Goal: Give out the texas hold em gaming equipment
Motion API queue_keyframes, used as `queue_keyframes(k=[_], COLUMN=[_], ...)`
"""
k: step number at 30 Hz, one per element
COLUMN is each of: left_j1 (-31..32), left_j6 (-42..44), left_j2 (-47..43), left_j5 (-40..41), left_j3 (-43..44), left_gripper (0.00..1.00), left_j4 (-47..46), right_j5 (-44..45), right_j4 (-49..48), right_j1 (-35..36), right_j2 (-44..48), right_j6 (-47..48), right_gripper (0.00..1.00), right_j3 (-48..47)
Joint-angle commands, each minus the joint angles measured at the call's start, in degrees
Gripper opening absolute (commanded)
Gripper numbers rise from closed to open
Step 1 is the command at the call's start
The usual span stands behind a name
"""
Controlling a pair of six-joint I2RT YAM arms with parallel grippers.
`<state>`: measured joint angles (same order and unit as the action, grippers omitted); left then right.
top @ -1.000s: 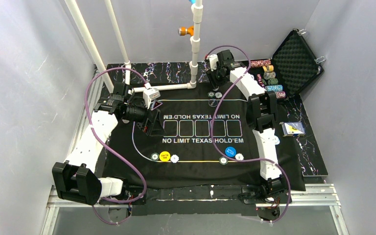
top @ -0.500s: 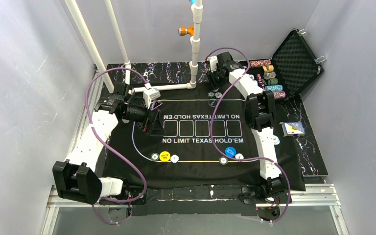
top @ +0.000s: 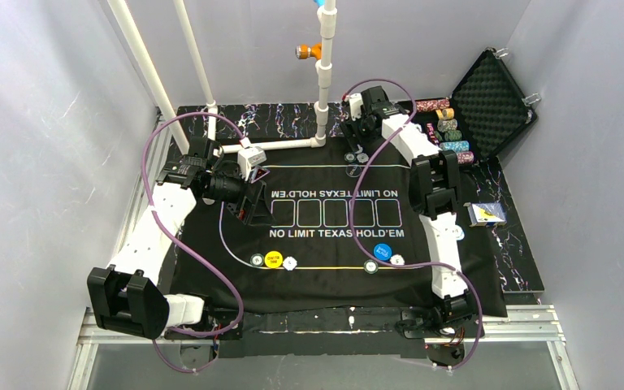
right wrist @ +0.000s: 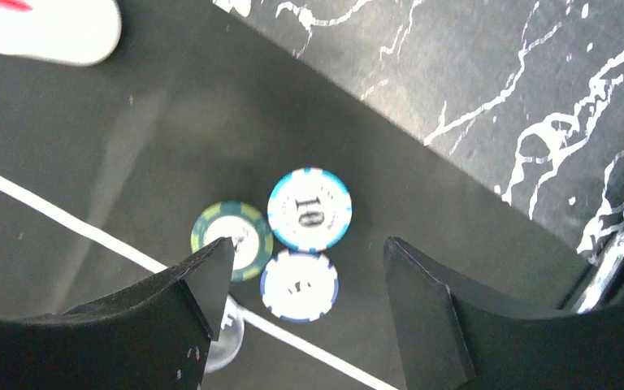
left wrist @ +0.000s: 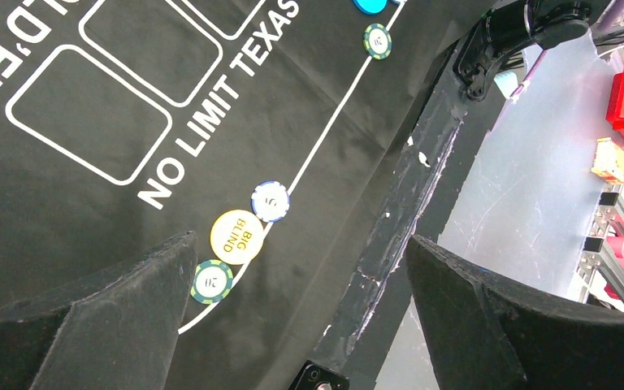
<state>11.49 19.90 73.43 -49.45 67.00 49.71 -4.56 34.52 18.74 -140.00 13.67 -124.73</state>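
The left pincer (left wrist: 301,268) hangs over the left part of the black mat (top: 325,280). Its fingers are spread wide w/ nothing btw them. Just under it, on the near line, sit a green chip (left wrist: 212,281), the yellow disc (left wrist: 236,236) & a white chip (left wrist: 270,201), in a row & almost touching, so that spot looks done. Further right on the same line is a 2nd set: the 2nd green chip (top: 370,266), the blue disc (top: 383,251) & the 2nd white chip (top: 396,261). That spot looks done too. The 5 card boxes (top: 335,213) in the middle of the mat have no cards in them. At the far side the right pincer (right wrist: 309,248) is low over a small bunch of chips. There is the far green chip (right wrist: 231,240), a light blue "10" chip (right wrist: 309,209) & a white "5" chip (right wrist: 299,284), close together on the mat. One more round thing, maybe a chip (right wrist: 229,337), is half hid under a finger. This pincer is spread too & pinches nothing; the chips lie flat below it. Right of the mat, more chip stacks (top: 448,130) wait at the open case (top: 491,97). The cards (top: 485,213) lie on the worktop (top: 524,260), not dealt yet. So 3 spots have chips. The chip part is prob well on, & the card part is all left to do.
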Motion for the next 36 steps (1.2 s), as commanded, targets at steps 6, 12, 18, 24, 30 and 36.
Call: queue_keyframes(k=[6, 12, 18, 24, 30, 36], left_j1=[0.20, 0.20, 0.16, 0.20, 0.16, 0.19], left_j6=[0.49, 0.65, 0.57, 0.93, 1.03, 1.02], left_j2=[-1.26, -1.03, -0.75, -0.70, -1.46, -1.78], left_j5=[-0.65, -1.02, -2.24, -2.89, -2.92, -2.58], left_j3=[0.17, 0.27, 0.34, -0.11, -0.81, -1.05], left_gripper=[0.99, 0.99, 0.99, 0.99, 0.99, 0.99], left_j4=[1.14, 1.18, 1.20, 1.37, 1.36, 1.39], right_j5=[-5.03, -6.44, -7.24, -0.08, 4.29, 7.77], right_j4=[8.07, 16.78, 23.46, 22.67, 16.20, 13.88], right_j1=[-2.29, -6.76, -20.06, -28.20, -29.82, -29.88], right_j2=[22.09, 36.25, 46.34, 49.85, 47.87, 45.00], right_j6=[5.61, 11.28, 17.46, 21.73, 19.67, 17.93], right_gripper=[0.75, 0.74, 0.74, 0.74, 0.76, 0.77], right_j3=[14.60, 30.90, 45.65, 55.86, 61.13, 61.14])
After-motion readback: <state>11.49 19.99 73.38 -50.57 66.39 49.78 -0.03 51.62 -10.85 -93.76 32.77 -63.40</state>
